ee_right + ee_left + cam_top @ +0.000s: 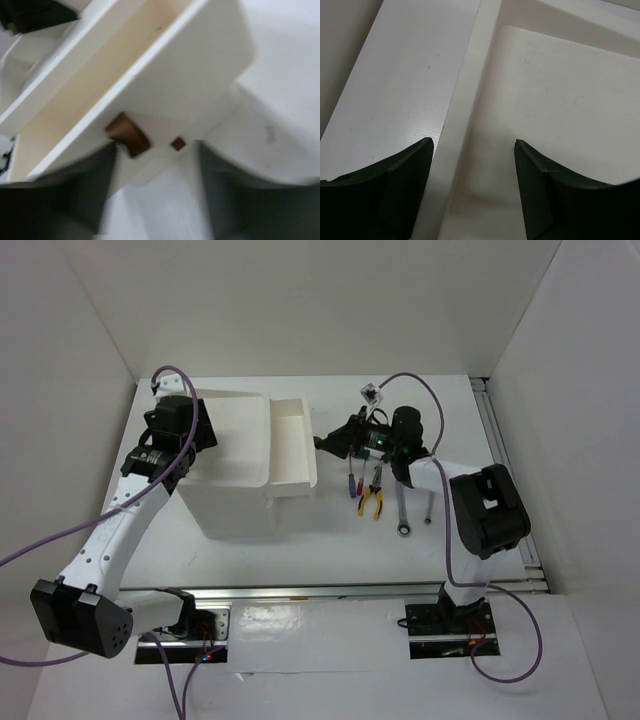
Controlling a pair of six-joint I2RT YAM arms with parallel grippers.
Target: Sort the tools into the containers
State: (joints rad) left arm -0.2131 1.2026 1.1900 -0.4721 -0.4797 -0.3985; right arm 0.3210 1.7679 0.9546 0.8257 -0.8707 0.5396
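— "Since the thin red-handled screwdriver (349, 483), yellow-and-black pliers (375, 498) and silver wrench (400, 512) lie on the white table (450, 410) toward its right edge, is nothing sorted yet?"

— "I'd say so; this is the opening step. The shallow white drawer (290, 435) stands pulled out, and the right gripper (157, 150) has its fingers apart at the small brown handle (127, 134). Farther left, the left gripper (474, 145), also apart, straddles the white plastic box (235, 455) at its rim. Next: swing back and pinch a tool."

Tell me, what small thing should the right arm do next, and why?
Probably draw the right hand straight back from the brown handle. The drawer already stands pulled out, the hand's fingers are apart and not gripping the handle, and the pliers and other tools lie on the table, not yet sorted.
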